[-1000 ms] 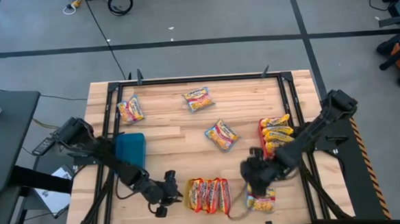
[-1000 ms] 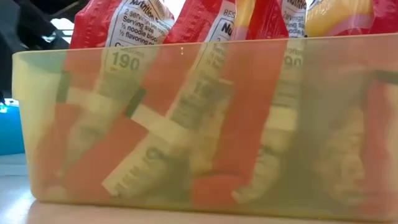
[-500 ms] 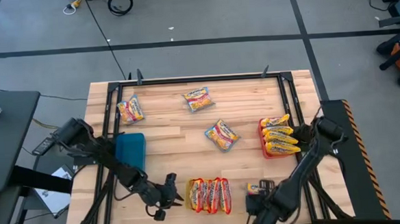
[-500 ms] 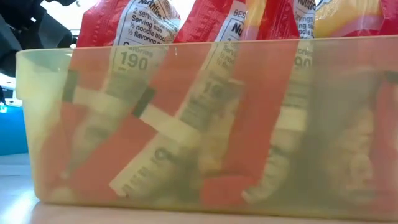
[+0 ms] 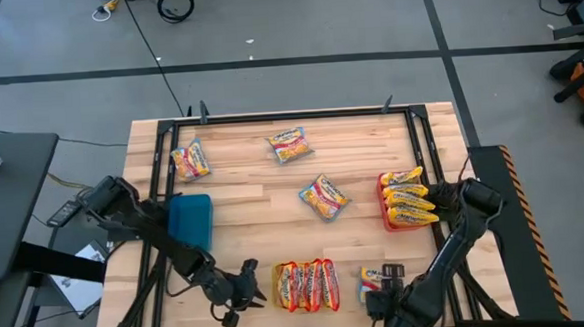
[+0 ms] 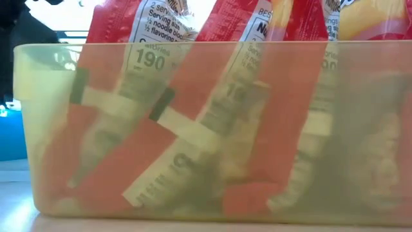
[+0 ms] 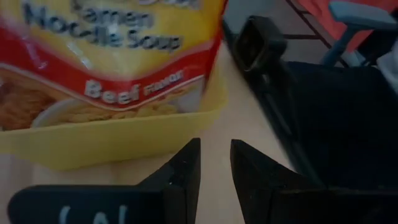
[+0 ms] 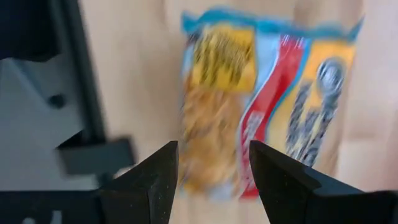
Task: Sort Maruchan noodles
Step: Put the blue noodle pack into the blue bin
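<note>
1. Your left gripper [image 5: 247,291] sits low at the front edge of the light wooden table [image 5: 244,206], just left of the shallow yellow plastic tray [image 5: 306,307]. Its fingers [image 7: 180,174] stand slightly apart and hold nothing.
2. That tray holds a row of upright red-orange plastic ramen packets [image 5: 303,285]; the low view looks through its translucent wall at their backs.
3. Your right gripper [image 5: 377,301] is at the front right, its fingers [image 8: 149,180] half open and empty over a flat silvery-white and blue ramen packet [image 5: 372,278] lying on the table.
4. A flat red tray [image 5: 383,201] near the right edge carries stacked yellow-orange packets [image 5: 407,200].
5. Three more loose packets lie on the table: one far left [image 5: 190,160], one at the far middle [image 5: 289,144], one at the centre [image 5: 324,196].
6. A flat square blue tray [image 5: 192,220] lies at the left.
</note>
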